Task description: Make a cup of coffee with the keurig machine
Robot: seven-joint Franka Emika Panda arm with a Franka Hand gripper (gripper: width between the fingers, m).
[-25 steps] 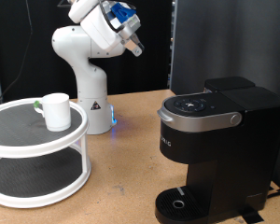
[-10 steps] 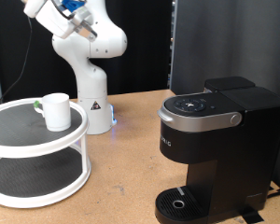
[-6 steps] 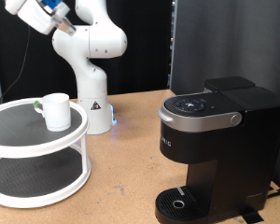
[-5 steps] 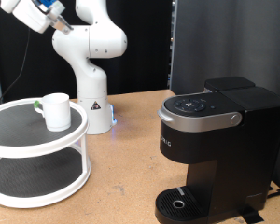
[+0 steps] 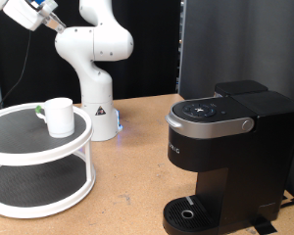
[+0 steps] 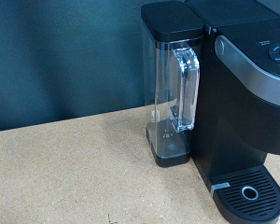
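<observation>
I see open wooden table (image 5: 137, 166) between a white two-tier stand (image 5: 39, 162) at the exterior view's left and the keurig machine (image 5: 225, 157) at its right. The arm is raised high; its gripper (image 5: 51, 14) sits at the top left corner, well above the cup (image 5: 59, 116) on the stand's upper tier. I cannot tell whether the fingers are spread or closed.

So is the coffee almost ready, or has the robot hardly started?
Hardly started. Nothing looks done: the cup sits on the top shelf of the white round rack, and the drip tray of the keurig machine has nothing on it, lid down. The gripper is high at the exterior view's top left, above the rack, holding nothing visible. All the coffee making is left.
</observation>
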